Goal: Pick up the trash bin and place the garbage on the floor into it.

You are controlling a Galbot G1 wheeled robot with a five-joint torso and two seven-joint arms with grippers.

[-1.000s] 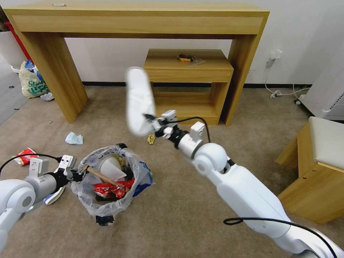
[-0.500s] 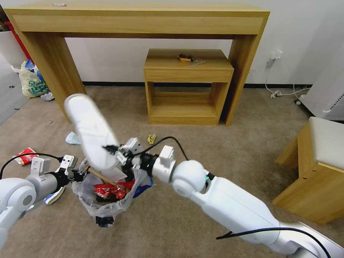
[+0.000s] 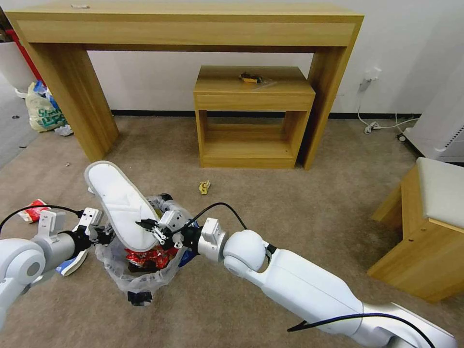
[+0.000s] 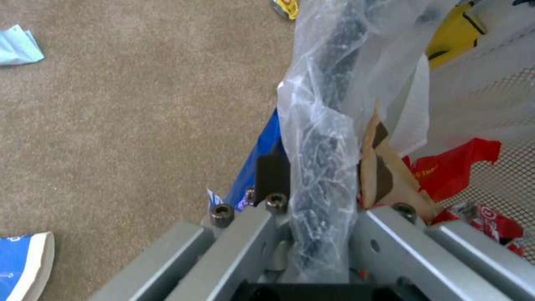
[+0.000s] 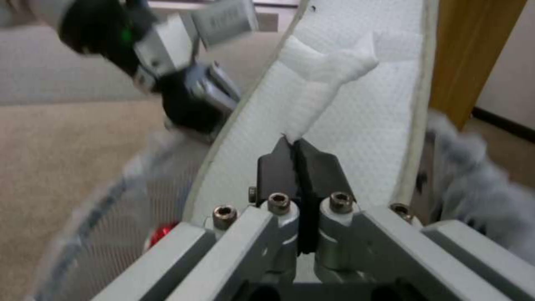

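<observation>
The trash bin (image 3: 140, 270), black and lined with a clear crinkly bag, sits on the carpet at lower left. My left gripper (image 3: 104, 235) is shut on its rim; in the left wrist view the bag-covered rim (image 4: 323, 167) is pinched between the jaws. Inside lie a red wrapper (image 3: 145, 256) and brown cardboard (image 4: 384, 171). My right gripper (image 3: 151, 230) is shut on the strap of a white slipper (image 3: 121, 203), which hangs tilted over the bin's mouth. The right wrist view shows the slipper (image 5: 362, 104) and strap close up. More garbage lies on the floor: a red carton (image 3: 33, 209) and a yellow wrapper (image 3: 204, 186).
A long wooden desk (image 3: 193, 29) and a small wooden shelf table (image 3: 251, 87) stand along the wall. A cushioned wooden stool (image 3: 435, 222) is at the right. A yellowish shopping bag (image 3: 43, 113) sits far left. A blue-and-white carton (image 3: 72, 263) lies beside the bin.
My right arm swung the slipper left and down, from in front of the shelf table to just over the bin. The left gripper stayed on the rim.
</observation>
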